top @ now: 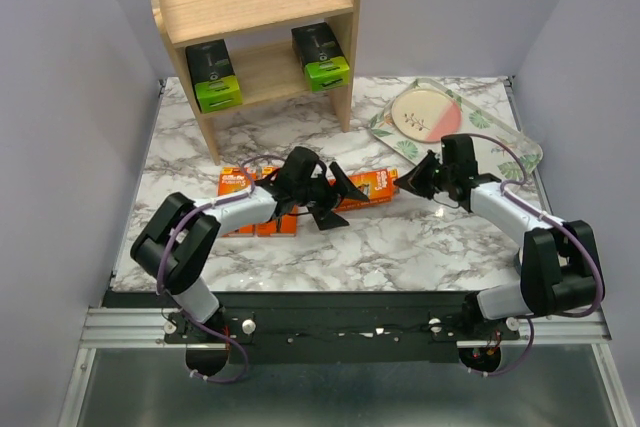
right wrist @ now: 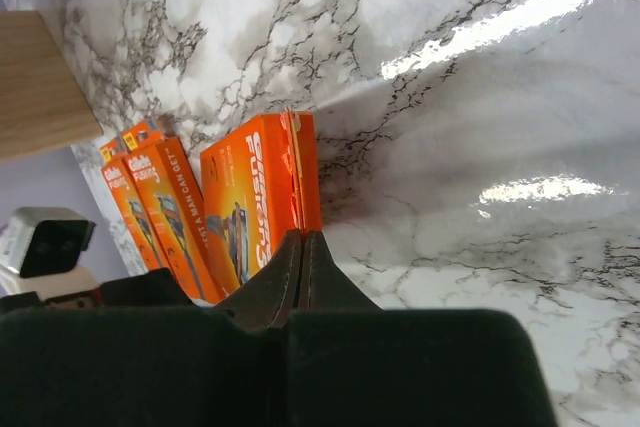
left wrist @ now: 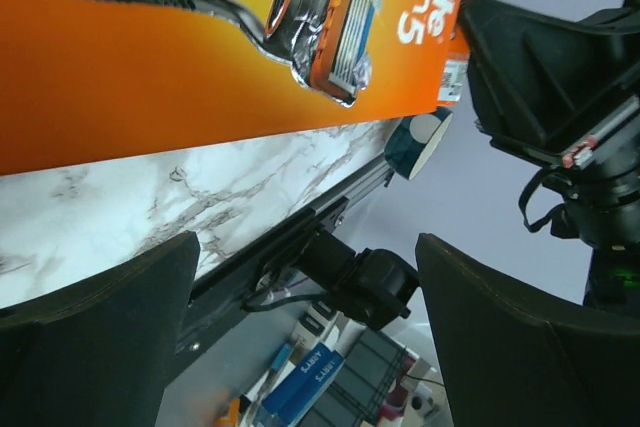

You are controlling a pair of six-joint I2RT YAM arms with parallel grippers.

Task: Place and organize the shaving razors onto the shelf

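Left wrist: glossy orange razor pack [left wrist: 150, 67]

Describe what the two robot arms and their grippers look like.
The left arm and right arm match: pale grey tubular links between bulky black joint housings, each with a thin purple cable looping alongside. The left gripper and right gripper are matte black, with broad wedge-shaped fingers that taper to thin tips.
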